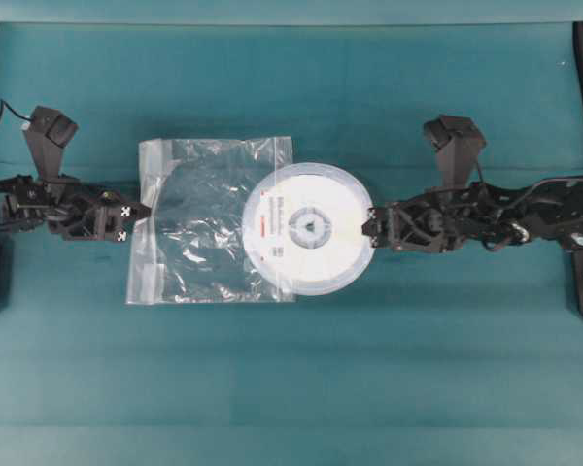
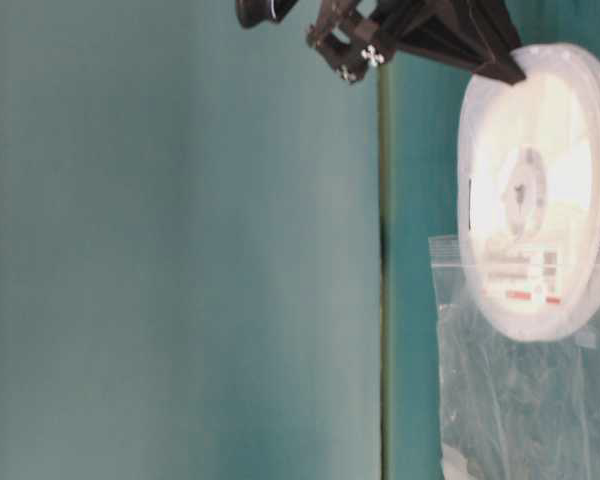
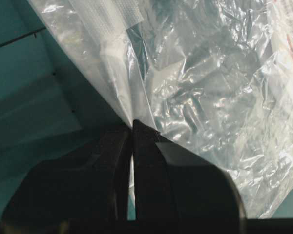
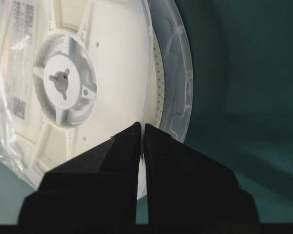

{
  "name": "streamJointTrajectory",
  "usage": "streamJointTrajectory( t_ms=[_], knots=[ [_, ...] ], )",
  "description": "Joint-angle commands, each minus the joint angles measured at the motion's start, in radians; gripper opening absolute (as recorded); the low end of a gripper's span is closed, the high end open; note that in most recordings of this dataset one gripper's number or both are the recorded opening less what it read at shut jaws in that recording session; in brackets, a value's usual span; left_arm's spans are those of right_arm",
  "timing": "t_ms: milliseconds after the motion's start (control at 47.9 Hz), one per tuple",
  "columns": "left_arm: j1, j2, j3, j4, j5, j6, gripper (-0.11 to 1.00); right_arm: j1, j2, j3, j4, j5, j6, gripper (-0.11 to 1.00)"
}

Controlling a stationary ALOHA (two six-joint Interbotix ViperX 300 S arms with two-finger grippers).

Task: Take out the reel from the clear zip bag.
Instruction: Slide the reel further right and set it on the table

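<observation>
In the overhead view, a teal cloth-covered table is seen filling the frame, with dark vertical posts at the left and right edges. The crinkly transparent rectangular zip bag is laid flat near the centre, its whitish zip strip along the right edge and its open side turned right. The flat round white reel, with translucent rim and grey hub, is found more than halfway out of the bag's right side, its labelled left part overlapped by plastic. The left gripper is clamped on the bag's left edge; the right gripper is pinched on the reel's right rim.

In the table-level view, which is turned sideways, the teal surface is shown as a broad blurred field. The reel is seen face-on, its red-marked label towards the bag below it in the frame, and the black right gripper is closed on its rim.

In the left wrist view, the black fingers are shut tight on a fold of the bag's edge.

In the right wrist view, the black fingers are closed on one thin flange of the reel, whose hub faces the camera's left; the bag is draped over its far left part.
</observation>
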Motion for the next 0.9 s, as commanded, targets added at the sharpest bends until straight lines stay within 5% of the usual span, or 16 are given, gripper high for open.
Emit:
streamJointTrajectory(
  t_ms=[0,877],
  knots=[
    [-0.003,0.0,-0.006,0.003,-0.002,0.003,-0.01,0.003,-0.028,0.015,0.005,-0.003,0.005,0.02],
    [-0.003,-0.002,-0.008,0.003,-0.002,0.003,-0.01,-0.006,-0.198,0.19,0.066,0.002,0.005,0.03]
  ],
)
